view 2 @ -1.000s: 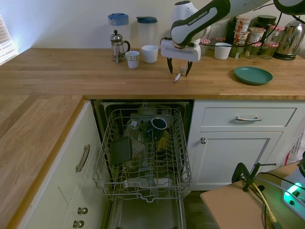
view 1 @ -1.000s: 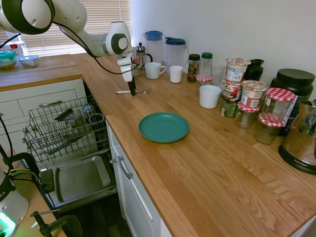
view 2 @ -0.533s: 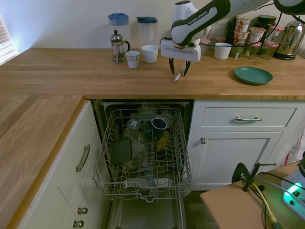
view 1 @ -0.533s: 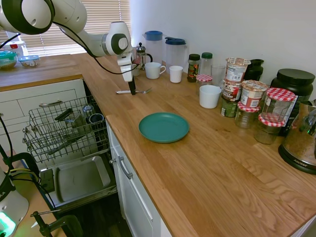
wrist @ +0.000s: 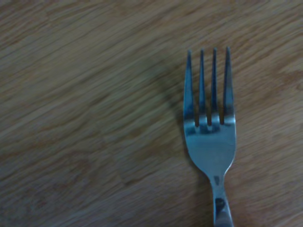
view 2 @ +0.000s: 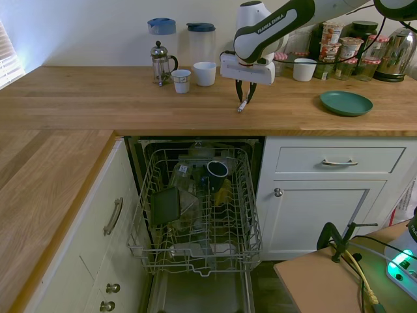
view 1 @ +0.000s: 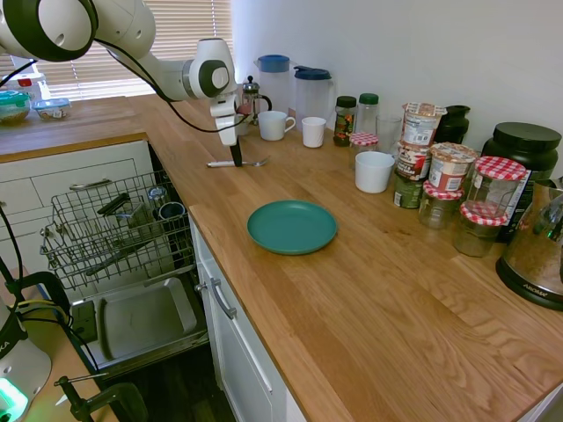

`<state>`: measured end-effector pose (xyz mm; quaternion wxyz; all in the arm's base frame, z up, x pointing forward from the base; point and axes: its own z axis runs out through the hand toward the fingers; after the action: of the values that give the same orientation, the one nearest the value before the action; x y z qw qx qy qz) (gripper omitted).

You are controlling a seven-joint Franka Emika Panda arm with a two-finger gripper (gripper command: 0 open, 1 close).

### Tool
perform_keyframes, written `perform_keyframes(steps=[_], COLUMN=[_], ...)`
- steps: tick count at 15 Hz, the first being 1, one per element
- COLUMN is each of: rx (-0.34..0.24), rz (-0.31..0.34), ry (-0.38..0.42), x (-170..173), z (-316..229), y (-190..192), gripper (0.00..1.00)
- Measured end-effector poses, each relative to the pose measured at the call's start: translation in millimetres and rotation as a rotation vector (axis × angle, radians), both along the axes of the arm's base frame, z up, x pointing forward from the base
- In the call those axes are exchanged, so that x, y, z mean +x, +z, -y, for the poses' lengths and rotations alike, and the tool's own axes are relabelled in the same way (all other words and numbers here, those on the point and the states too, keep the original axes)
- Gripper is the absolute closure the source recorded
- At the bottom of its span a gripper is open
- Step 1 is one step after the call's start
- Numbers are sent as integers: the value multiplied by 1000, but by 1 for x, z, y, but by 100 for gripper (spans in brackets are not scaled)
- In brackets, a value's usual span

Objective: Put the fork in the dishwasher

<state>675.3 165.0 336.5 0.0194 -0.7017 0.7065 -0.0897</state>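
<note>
The gripper (view 2: pixel 244 100) points straight down at the wooden counter (view 1: pixel 369 290), and its two dark fingers (view 2: pixel 238 93) stand close together on either side of the fork (view 1: pixel 238 163), pinching its middle. The fork lies flat on the counter, handle end toward the counter's front edge above the dishwasher (view 2: pixel 195 215) and tines toward the wall behind; the wrist view shows its four tines (wrist: pixel 208 90) and the neck of its handle against the wood grain, somewhat blurred. Taking the fork as landmark: behind it, near the wall, stand a white mug (view 1: pixel 274 125) and a small white cup (view 1: pixel 313 131), with a small French press (view 2: pixel 161 62) and two clear jugs with blue lids (view 2: pixel 200 43) further back. Well apart from the fork, along the counter away from the window, lies a teal plate (view 1: pixel 292 226), and beyond that a cluster of jars and pots (view 1: pixel 449 189) against the wall. Below and in front of the fork, the dishwasher stands open, its grey wire rack (view 2: pixel 195 208) pulled out over the lowered door and holding a dark cup (view 2: pixel 217 169) and a few other dishes.
</note>
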Motion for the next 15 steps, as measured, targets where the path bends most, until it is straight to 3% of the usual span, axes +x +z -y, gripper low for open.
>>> perform_keyframes(steps=[7, 11, 15], rx=[5, 4, -32], rz=[14, 44, 45], ry=[12, 94, 205], x=[1, -15, -62], z=[4, -21, -88], y=[10, 46, 69], gripper=[100, 100, 100])
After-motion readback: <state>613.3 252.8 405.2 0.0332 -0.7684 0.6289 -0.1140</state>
